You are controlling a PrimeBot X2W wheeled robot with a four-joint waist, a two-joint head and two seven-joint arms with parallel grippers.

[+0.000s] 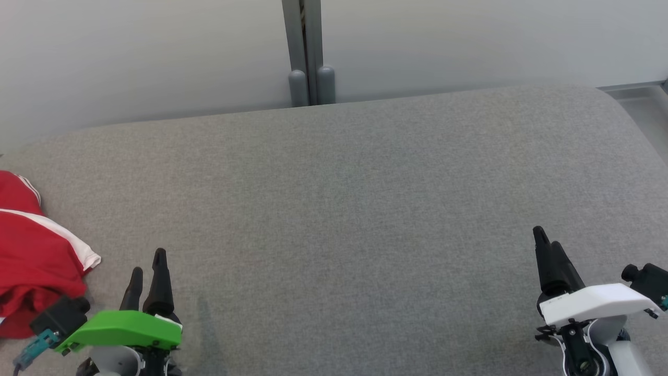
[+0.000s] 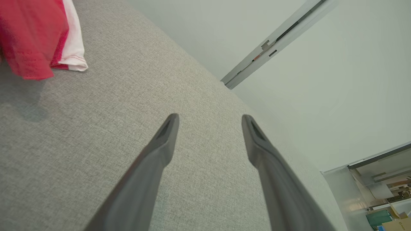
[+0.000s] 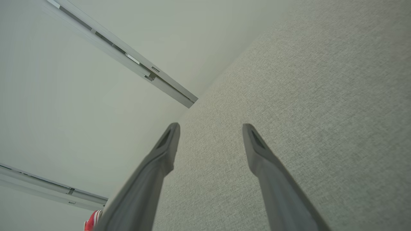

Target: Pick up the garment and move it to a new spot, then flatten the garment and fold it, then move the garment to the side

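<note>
Reaching for the red garment [image 1: 36, 261] looks like the opening step, judged from how things lie: nothing is lifted yet. The left gripper [image 1: 148, 262] hovers low over the grey upholstered surface [image 1: 365, 183], its two dark fingers spread apart with only bare fabric between them. The garment lies crumpled on that same surface, just off the left gripper's outer left side and a little ahead of its fingertips, near but not touching. A white-trimmed sleeve hem [image 2: 74, 54] is the part closest to the left gripper and juts toward it. The heap runs out of the head view, so its long axis cannot be told. The right gripper [image 1: 547, 237] sits well apart from the left gripper, far off on its right, with its fingers likewise spread and empty. The left arm is clearly the nearer one. It would probably need to swing leftward and turn its fingers toward the hem before closing.
</note>
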